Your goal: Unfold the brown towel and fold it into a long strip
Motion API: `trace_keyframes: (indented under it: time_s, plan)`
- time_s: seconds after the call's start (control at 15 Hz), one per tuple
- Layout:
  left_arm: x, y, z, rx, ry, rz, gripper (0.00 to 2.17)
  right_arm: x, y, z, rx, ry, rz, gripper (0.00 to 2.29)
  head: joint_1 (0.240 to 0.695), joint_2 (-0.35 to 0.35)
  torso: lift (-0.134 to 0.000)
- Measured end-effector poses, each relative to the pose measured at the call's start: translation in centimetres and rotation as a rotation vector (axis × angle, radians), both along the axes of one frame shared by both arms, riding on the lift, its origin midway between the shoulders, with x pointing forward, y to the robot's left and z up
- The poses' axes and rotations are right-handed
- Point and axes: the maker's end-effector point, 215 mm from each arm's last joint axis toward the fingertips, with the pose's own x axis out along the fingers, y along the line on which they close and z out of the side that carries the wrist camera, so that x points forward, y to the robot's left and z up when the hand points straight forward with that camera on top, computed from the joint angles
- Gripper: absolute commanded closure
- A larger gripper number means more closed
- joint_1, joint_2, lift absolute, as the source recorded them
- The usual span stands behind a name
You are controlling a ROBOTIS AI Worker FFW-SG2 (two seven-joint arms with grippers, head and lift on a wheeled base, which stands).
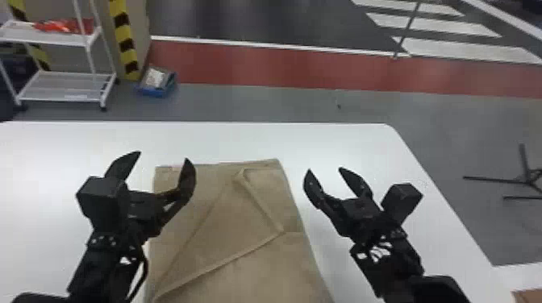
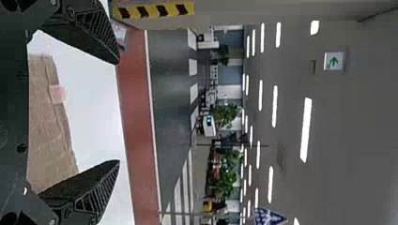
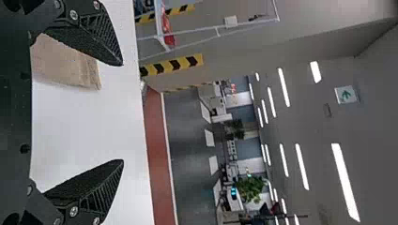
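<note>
One brown towel laid flat on white table

Cloth is matte and layered, roughly rectangular, with a raised ridge angling to a corner near its right edge. Left gripper: ribbed fingers apart, straddling the towel's left edge in the head view. Right gripper: fingers apart, beyond the towel's right edge. Smooth tabletop extends past the towel's far edge and both sides.

Overhead sign, both wrist views: green arrow on a pale panel. Warning stripes, diagonal, black on yellow: along the edge of a grey pillar. Blue panel with white marks, left wrist view: print illegible. Words, numbers, brands: none legible.
</note>
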Motion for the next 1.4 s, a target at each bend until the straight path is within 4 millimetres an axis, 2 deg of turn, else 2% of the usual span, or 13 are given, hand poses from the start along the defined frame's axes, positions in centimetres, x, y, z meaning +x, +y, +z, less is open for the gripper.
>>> trace_keyframes:
  time_s: [0.13, 0.27, 0.47, 0.6, 0.93, 1.07, 1.4]
  plan:
    - [0.2, 1.8, -0.1, 0.001, -0.034, 0.038, 0.14, -1.3, 3.9, -1.6, -0.024, 0.030, 0.092, 0.19, 0.695, -0.027, -0.122]
    - [0.1, 2.6, -0.5, 0.001, -0.045, 0.051, 0.15, -2.5, 6.9, -3.7, -0.056, 0.081, 0.163, 0.22, 0.695, 0.010, -0.122]
    - [0.2, 3.1, -0.9, 0.000, -0.055, 0.060, 0.15, -4.0, 9.2, -7.0, -0.107, 0.176, 0.217, 0.29, 0.695, 0.047, -0.122]
    - [0.4, 3.4, -1.1, 0.002, -0.053, 0.062, 0.15, -4.9, 9.7, -7.9, -0.129, 0.205, 0.236, 0.29, 0.695, 0.056, -0.122]
    - [0.4, 3.4, -2.2, 0.007, -0.033, 0.063, 0.15, -6.7, 10.0, -8.2, -0.133, 0.244, 0.254, 0.29, 0.695, 0.062, -0.122]
    - [0.4, 3.4, -2.6, 0.008, -0.027, 0.061, 0.15, -7.6, 10.1, -8.7, -0.135, 0.278, 0.261, 0.40, 0.695, 0.064, -0.122]
    - [0.3, 3.0, -2.9, 0.008, -0.020, 0.053, 0.15, -9.4, 10.0, -8.6, -0.157, 0.328, 0.267, 0.40, 0.695, 0.060, -0.122]
